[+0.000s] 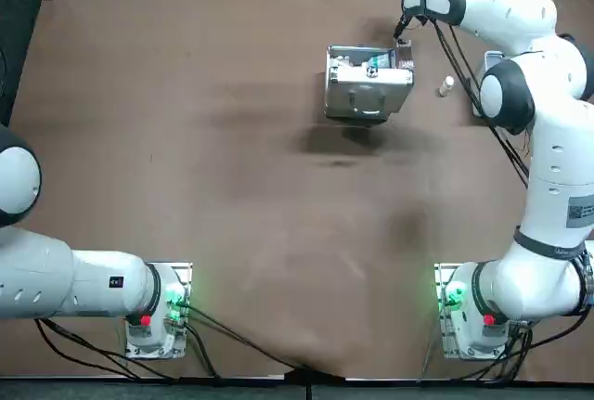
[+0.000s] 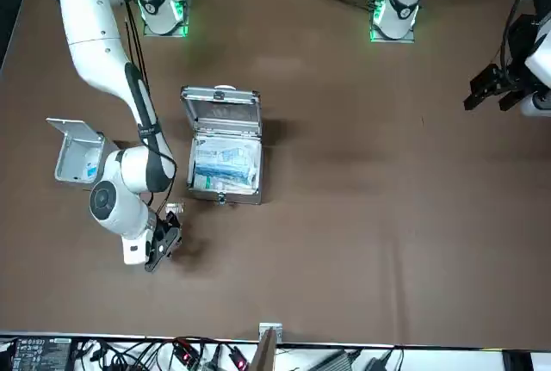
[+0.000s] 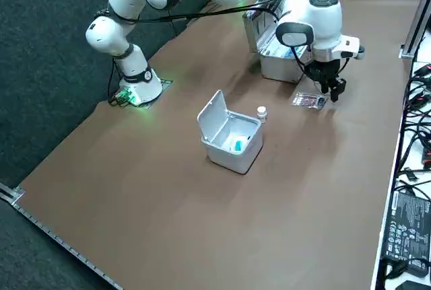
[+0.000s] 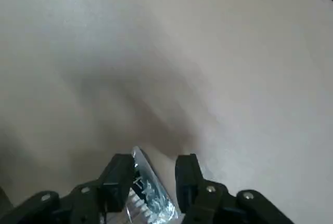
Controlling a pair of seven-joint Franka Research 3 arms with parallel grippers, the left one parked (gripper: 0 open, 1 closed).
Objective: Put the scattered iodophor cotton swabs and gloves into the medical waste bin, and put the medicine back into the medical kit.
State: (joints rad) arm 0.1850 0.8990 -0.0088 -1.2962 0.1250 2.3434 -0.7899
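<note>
- While the right gripper (image 2: 159, 249) hangs low at lower left of the front view, its fingers (image 4: 120, 174) stand apart, nothing pinched.
- Risks, L to R in that view: waste bin (image 2: 76, 154) at far left, lid up, sits near the arm (image 2: 138, 104). A wide swing could knock it, I reckon.
- Next R, clear packet (image 2: 172, 210): flat & thin on the table (image 2: 370, 216), so fingers closing from above may skate over it or shove it off instead of lifting.
- Can't tell if it's swabs or medicine, so wrong container is a risk too.
- Further R, medical kit (image 2: 222, 151), open, near the packet. A shoved packet could jam vs. its wall.
- Position, L to R in side view: bin, then small bottle (image 3: 261, 112) just beside it, then packet, then gripper tips just R of packet's edge.
- Wrist view: packet shows between the two fingers, not clamped as far as I can see.
</note>
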